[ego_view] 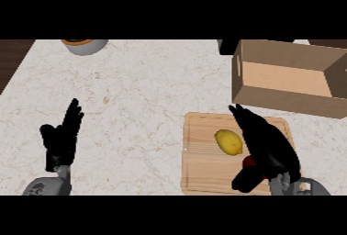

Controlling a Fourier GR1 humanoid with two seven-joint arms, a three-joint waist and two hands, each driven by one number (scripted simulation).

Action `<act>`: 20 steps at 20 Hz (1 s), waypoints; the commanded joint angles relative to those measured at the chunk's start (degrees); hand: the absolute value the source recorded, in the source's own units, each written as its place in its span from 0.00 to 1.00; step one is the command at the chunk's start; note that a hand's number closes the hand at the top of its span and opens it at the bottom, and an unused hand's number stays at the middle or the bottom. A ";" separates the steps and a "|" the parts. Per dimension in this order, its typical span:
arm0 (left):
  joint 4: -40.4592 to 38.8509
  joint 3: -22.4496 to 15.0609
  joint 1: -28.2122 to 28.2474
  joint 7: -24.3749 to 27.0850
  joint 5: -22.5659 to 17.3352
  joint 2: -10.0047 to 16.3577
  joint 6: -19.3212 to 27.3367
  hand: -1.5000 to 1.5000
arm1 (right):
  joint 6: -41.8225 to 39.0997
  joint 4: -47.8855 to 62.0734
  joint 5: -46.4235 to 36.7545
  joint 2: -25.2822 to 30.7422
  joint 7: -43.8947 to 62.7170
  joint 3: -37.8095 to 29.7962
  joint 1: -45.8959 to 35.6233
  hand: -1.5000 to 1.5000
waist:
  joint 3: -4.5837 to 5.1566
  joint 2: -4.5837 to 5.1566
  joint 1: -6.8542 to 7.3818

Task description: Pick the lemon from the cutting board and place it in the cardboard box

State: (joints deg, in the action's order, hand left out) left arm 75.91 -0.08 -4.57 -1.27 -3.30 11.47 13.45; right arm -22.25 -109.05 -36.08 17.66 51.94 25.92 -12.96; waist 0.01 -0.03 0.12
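A yellow lemon (229,142) lies on a light wooden cutting board (203,158) at the lower right of the marble counter. My right hand (267,146) hovers over the board just right of the lemon, fingers straight and pointing up-left, thumb low beneath the lemon; it holds nothing. An open cardboard box (291,77) stands behind the board at the upper right. My left hand (63,137) rests open at the lower left, fingers up.
A grey bowl with orange contents (84,45) sits at the counter's far edge, upper left. A dark object (227,46) peeks out behind the box's left corner. Dark wood borders the counter at the far left.
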 commanded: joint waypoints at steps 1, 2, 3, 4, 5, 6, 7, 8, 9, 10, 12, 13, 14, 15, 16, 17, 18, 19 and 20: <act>0.84 2.15 1.19 0.51 -0.36 0.97 -1.27 0.50 | -3.86 -0.82 -1.74 -3.11 4.78 -0.32 0.20 0.00 | 0.00 -0.02 -0.03; 4.25 -0.89 -1.36 -5.96 1.82 -1.24 1.95 0.50 | -0.91 2.77 -4.70 -4.84 3.13 1.69 -0.58 0.00 | -0.02 -0.01 0.02; 7.01 1.08 1.18 -5.55 0.25 1.65 -0.98 0.50 | -4.28 0.42 -2.44 -3.04 3.58 -2.22 -1.00 0.00 | -0.01 -0.04 0.07; -0.13 0.83 -0.10 -1.10 1.11 0.03 -1.53 0.50 | -4.44 0.14 -3.68 -4.59 5.16 -0.90 -0.61 0.00 | 0.00 0.01 -0.12; -0.71 1.53 -0.81 0.10 0.72 -0.28 -1.67 0.50 | -1.86 4.58 -5.98 -6.82 3.53 0.72 -1.30 0.00 | 0.00 0.04 -0.03; 0.65 -0.72 4.97 4.57 2.27 -2.35 -0.62 0.50 | -2.26 6.45 -5.38 -5.76 2.08 -1.26 -3.07 0.00 | 0.00 0.04 0.20; 0.17 0.35 -0.87 -0.82 1.93 -2.08 -0.18 0.50 | -1.70 6.20 -6.46 -7.31 2.14 -0.86 -1.16 0.00 | -0.01 0.03 -0.06; -2.07 0.21 -1.13 1.29 2.93 -3.66 1.47 0.50 | -5.22 0.25 -5.57 -6.27 4.84 -1.19 0.48 0.00 | 0.00 0.00 -0.24; 1.12 0.29 -1.51 -2.77 2.30 -1.53 -0.16 0.50 | -0.42 11.58 -6.96 -8.08 0.08 -2.66 -3.42 0.00 | -0.02 0.07 0.12; -2.03 1.89 -2.57 -0.91 2.14 -2.08 -0.02 0.50 | -3.26 5.07 -7.43 -8.19 2.18 -1.20 0.38 0.00 | 0.00 0.02 -0.15; -2.51 1.46 -1.22 1.44 2.74 -2.91 -0.37 0.50 | -3.69 5.27 -8.38 -8.64 1.87 -2.05 0.52 0.00 | 0.00 0.01 -0.14; -0.11 1.27 0.96 0.58 2.72 -2.12 -0.58 0.50 | -3.12 8.29 -9.49 -8.71 1.53 -1.20 -0.16 0.00 | -0.01 0.01 0.01; 1.20 1.30 -0.62 -2.30 2.69 -1.75 -0.61 0.50 | -2.31 11.92 -10.54 -9.87 0.98 -2.02 -2.65 0.00 | -0.01 0.03 0.09; 0.92 2.26 -1.61 -2.25 1.90 -1.37 -1.19 0.50 | -0.11 14.68 -12.42 -10.77 -0.45 -0.86 -2.56 0.00 | -0.01 0.04 0.11; -0.42 1.89 -1.17 -0.92 2.40 -2.29 -1.77 0.50 | -3.09 12.94 -11.06 -9.84 -1.45 -4.33 -3.05 0.00 | -0.01 0.03 -0.02; -0.86 2.18 -1.17 -0.10 2.40 -3.09 -0.98 0.50 | -1.67 14.54 -12.42 -11.12 -1.39 -2.92 -2.16 0.00 | -0.01 0.03 -0.01; 3.98 2.52 -2.72 -6.40 2.62 -1.19 -0.23 0.50 | -3.03 11.52 -12.23 -9.19 -1.61 -2.41 0.11 0.00 | -0.02 -0.02 -0.06; 5.76 1.56 5.83 -0.27 1.89 -1.56 -2.78 0.50 | -6.42 9.83 -10.20 -6.61 -2.43 -4.85 -0.50 0.00 | -0.01 -0.06 0.14; -0.59 0.79 -0.97 -0.83 4.68 -4.83 1.52 0.50 | -3.12 11.68 -13.83 -9.25 -1.77 -1.78 1.12 0.00 | -0.01 0.02 -0.16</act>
State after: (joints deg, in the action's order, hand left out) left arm 77.24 1.47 -4.51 -2.66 -0.52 8.96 12.83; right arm -25.10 -98.04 -47.27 8.88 49.90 23.18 -13.61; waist 0.00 -0.03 0.10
